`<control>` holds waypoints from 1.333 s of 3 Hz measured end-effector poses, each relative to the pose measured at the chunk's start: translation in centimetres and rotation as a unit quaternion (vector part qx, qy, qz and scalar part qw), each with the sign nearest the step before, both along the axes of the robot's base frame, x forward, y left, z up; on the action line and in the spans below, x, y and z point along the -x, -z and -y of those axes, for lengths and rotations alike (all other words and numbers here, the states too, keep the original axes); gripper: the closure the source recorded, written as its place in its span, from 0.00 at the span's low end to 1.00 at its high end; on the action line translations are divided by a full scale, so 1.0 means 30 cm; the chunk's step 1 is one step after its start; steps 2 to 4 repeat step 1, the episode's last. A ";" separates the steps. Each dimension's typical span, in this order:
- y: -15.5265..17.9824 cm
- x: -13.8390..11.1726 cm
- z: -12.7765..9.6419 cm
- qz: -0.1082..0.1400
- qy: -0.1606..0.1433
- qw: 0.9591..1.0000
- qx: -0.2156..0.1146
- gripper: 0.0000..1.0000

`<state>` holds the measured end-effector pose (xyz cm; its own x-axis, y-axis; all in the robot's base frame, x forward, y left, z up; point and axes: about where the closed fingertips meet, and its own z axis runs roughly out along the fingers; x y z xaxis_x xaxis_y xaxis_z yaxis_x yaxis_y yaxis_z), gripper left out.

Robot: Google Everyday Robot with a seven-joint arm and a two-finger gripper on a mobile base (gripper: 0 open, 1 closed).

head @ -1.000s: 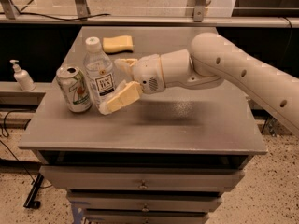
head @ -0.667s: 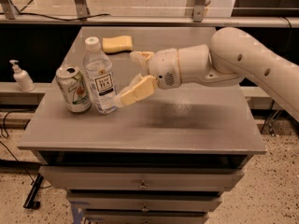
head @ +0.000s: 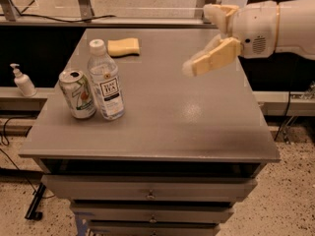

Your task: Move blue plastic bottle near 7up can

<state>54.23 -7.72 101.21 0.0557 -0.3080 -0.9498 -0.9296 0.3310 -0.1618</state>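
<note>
The blue plastic bottle (head: 105,81) stands upright on the left part of the grey tabletop, clear with a white cap and a dark-and-white label. The 7up can (head: 77,94) stands upright right beside it on its left, nearly touching. My gripper (head: 199,36) is raised above the table's right side, well away from the bottle and to its upper right. Its tan fingers (head: 214,58) are spread apart and hold nothing.
A yellow sponge (head: 123,46) lies at the back of the grey table (head: 172,127). A small white pump dispenser (head: 22,81) stands on a lower ledge off the table's left. Drawers sit below the table's front edge.
My gripper has moved away from the bottle and pulled back up and to the right. The bottle and can stay side by side.
</note>
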 end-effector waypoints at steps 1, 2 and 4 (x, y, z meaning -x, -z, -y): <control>-0.198 0.029 0.131 0.047 0.050 0.997 -0.027 0.00; -0.198 0.029 0.131 0.047 0.050 0.997 -0.027 0.00; -0.198 0.029 0.131 0.047 0.050 0.997 -0.027 0.00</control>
